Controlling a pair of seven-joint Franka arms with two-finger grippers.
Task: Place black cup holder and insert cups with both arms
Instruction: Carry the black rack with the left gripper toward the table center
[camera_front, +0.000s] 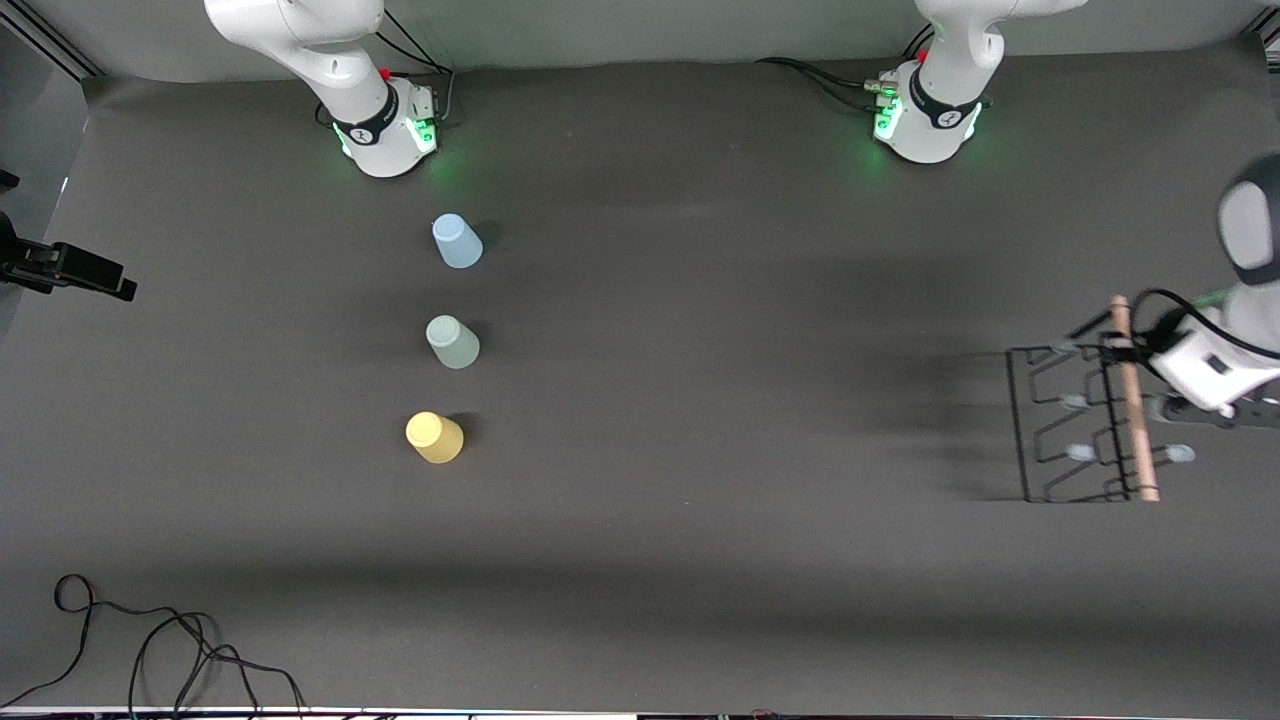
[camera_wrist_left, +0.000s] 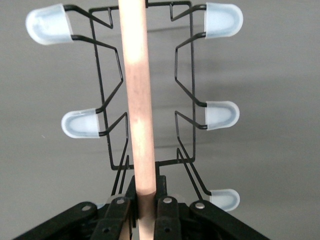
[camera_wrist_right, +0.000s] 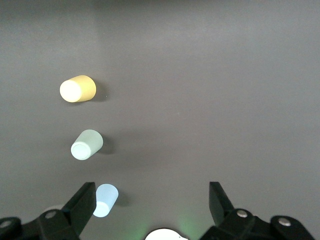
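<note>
The black cup holder (camera_front: 1068, 425) is at the left arm's end of the table, its wooden rod handle (camera_front: 1135, 405) on top. My left gripper (camera_front: 1126, 350) is shut on one end of that handle; in the left wrist view the jaws (camera_wrist_left: 146, 210) clamp the rod (camera_wrist_left: 137, 100), with the wire prongs and pale tips (camera_wrist_left: 222, 115) below. The base is clear of the table. Three cups stand upside down in a row near the right arm's base: light blue (camera_front: 457, 241), grey-green (camera_front: 453, 341), yellow (camera_front: 434, 437). My right gripper (camera_wrist_right: 152, 192) is open and empty, high up, off to the side of the light blue cup (camera_wrist_right: 105, 200).
Loose black cables (camera_front: 150, 650) lie at the near corner at the right arm's end. My right gripper (camera_front: 60, 265) juts in at that end's table edge. The arm bases (camera_front: 390, 125) stand at the back. The cup holder is close to the table's end.
</note>
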